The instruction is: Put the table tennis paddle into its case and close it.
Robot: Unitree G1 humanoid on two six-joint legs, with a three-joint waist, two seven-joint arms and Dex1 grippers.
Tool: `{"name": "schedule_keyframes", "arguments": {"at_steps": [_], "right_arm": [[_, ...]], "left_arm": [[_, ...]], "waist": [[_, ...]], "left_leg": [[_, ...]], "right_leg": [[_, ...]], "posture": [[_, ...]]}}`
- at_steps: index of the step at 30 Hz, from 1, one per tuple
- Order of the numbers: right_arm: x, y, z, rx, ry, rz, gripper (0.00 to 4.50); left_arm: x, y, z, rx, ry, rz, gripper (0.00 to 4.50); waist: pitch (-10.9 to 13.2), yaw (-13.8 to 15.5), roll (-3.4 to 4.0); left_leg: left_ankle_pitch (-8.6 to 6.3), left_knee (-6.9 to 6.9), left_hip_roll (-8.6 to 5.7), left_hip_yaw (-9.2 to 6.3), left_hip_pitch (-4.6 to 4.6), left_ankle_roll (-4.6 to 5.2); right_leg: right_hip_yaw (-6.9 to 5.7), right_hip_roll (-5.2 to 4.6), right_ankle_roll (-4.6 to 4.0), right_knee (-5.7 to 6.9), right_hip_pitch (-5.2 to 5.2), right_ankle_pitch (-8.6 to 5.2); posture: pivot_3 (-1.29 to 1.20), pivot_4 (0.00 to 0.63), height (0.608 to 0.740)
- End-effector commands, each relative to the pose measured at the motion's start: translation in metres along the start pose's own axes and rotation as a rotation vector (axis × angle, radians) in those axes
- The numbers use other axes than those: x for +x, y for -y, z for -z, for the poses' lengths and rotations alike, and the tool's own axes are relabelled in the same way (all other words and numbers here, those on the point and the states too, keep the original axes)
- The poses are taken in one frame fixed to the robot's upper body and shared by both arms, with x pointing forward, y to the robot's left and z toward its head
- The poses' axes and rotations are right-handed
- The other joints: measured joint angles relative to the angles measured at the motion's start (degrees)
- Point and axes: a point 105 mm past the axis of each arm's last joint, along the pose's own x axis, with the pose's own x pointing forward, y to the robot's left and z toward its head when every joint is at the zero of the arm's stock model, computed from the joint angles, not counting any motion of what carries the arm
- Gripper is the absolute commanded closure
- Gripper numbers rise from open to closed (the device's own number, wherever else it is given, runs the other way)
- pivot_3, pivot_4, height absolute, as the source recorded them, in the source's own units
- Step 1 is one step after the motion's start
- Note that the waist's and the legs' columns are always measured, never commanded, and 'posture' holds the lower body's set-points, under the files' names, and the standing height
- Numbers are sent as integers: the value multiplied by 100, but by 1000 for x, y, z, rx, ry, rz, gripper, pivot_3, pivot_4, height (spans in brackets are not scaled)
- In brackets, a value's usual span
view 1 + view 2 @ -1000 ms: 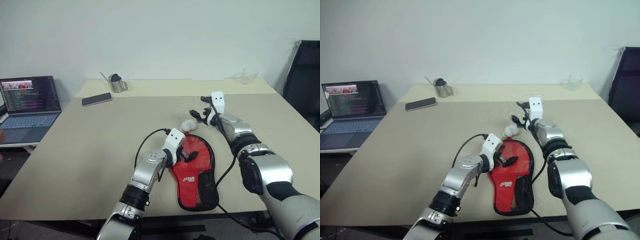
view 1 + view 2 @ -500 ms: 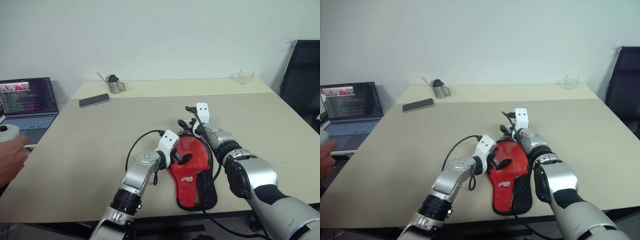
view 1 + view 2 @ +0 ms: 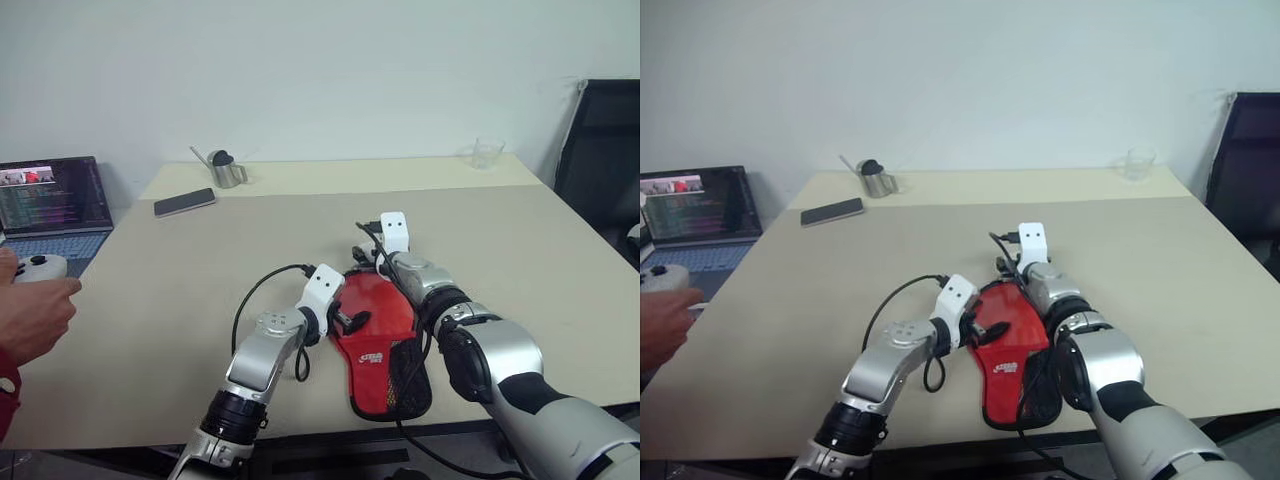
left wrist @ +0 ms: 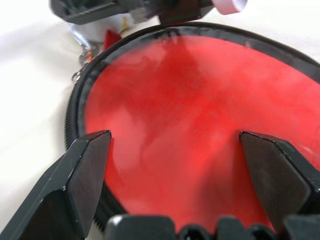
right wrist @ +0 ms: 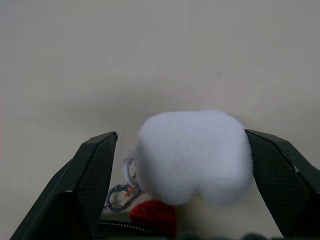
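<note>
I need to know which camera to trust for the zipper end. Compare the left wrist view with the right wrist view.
The left wrist view alone shows the broad red face of the case with its black zipped edge, between the open left tool. The right wrist view alone shows a fluffy white charm between the open right tool. Both show the small metal clasp and the pale table.

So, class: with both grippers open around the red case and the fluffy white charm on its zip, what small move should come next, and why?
Probably close the right gripper on the white charm, which sits between its open fingers and hangs by a ring at the rim of the case. The left gripper stands open over the case's red face, placed to steady it.
</note>
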Motion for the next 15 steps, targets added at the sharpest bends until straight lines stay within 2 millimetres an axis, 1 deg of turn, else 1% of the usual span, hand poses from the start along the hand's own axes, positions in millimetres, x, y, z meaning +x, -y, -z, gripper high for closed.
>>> {"name": "schedule_keyframes", "arguments": {"at_steps": [1,2,6,10,13,15], "right_arm": [[0,-1,-1,-20,5,12,542],[0,0,0,-23,4,20,763],[0,8,9,-33,-20,58,2111],[-1,9,13,-35,-29,62,3363],[-1,11,13,-31,-30,65,4096],[-1,12,12,-26,-27,66,4424]], "left_arm": [[-4,-2,14,-20,-51,-18,0],[-5,-1,14,-21,-53,-17,0],[-5,1,17,-37,-60,-15,0],[-3,3,17,-38,-63,-2,0],[-2,4,17,-39,-62,4,0],[-1,4,15,-35,-56,11,0]], "waist": [[0,-16,0],[0,-18,0],[-1,-23,1],[-2,-22,2],[-3,-23,3],[-5,-22,4]], "left_leg": [[0,0,0,0,0,0],[0,0,0,0,1,0],[0,0,0,0,3,0],[0,0,0,-1,6,0],[0,0,0,-4,9,0],[0,0,0,-5,11,0]], "right_leg": [[0,0,0,0,0,0],[0,0,0,0,1,0],[0,0,0,-1,4,0],[-3,0,0,-2,9,0],[-5,0,0,-3,15,0],[-5,0,0,-2,16,0]], "posture": [[0,150,740],[0,150,740],[0,150,740],[0,150,740],[0,150,740],[0,150,740]]}}
